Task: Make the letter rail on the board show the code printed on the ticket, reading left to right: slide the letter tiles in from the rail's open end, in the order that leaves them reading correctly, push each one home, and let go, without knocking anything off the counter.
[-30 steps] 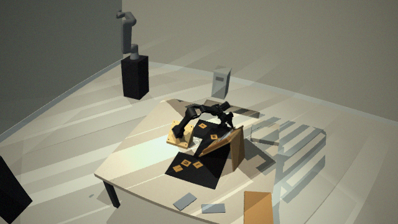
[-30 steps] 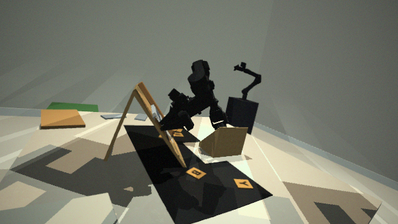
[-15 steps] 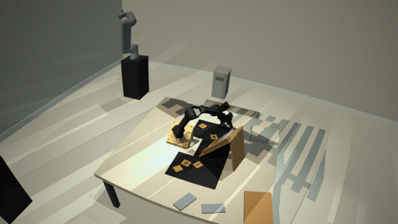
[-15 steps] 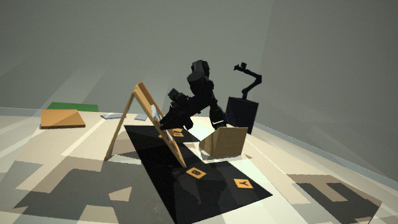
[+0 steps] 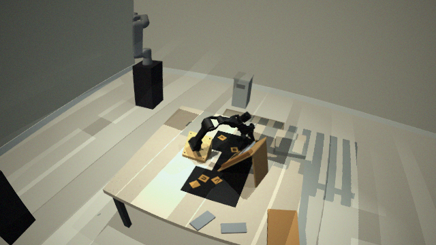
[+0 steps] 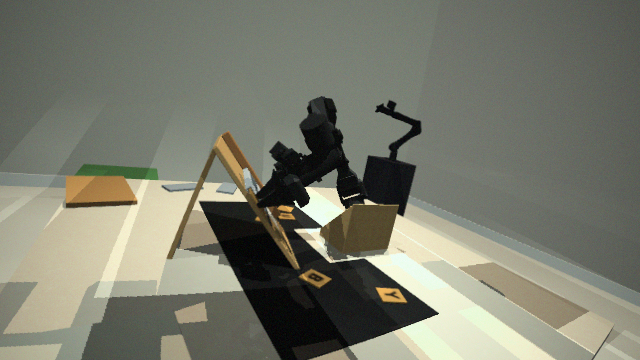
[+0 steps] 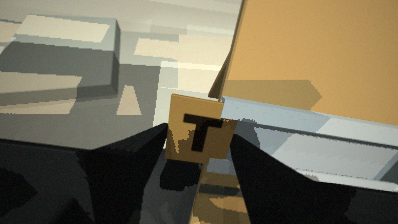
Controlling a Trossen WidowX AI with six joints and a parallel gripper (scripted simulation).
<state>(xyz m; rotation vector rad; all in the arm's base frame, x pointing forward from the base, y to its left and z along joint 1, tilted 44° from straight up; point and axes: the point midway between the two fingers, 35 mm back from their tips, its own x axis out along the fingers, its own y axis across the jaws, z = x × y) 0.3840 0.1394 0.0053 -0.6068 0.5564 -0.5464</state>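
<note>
Holding the T tile [image 7: 196, 127] between its fingertips, our gripper [image 5: 253, 139] [image 6: 261, 200] [image 7: 200, 133] is closed on the tile's two sides. In the wrist view the T reads nearly upright with a slight tilt, at the left end of the pale grey rail [image 6: 247, 180] [image 7: 330, 145]. The tile's right edge overlaps the rail's end in that view, but we cannot tell whether it is seated in the channel or only beside it.

We see the rail running across the leaning face of the wooden board [image 5: 260, 163] [image 6: 240, 170] [image 7: 310, 50], which stands like an easel over the black mat [image 5: 235, 190] [image 6: 240, 240]. From above, we find the Y tile [image 5: 222, 137] [image 6: 391, 295] and the B tile [image 5: 234, 150] [image 6: 315, 278] lying on the far part of the mat, the B nearer the board. On its near part lie the U tile [image 5: 204, 178], a tile with an angular letter [image 5: 216, 180] to its right, and a third tile [image 5: 194, 184] to its left, whose face we cannot read.

At the table's near edge, we see two flat grey plates [image 5: 202, 220] [image 5: 234, 228] lying apart, with an orange slab [image 5: 283, 228] to their right.
</note>
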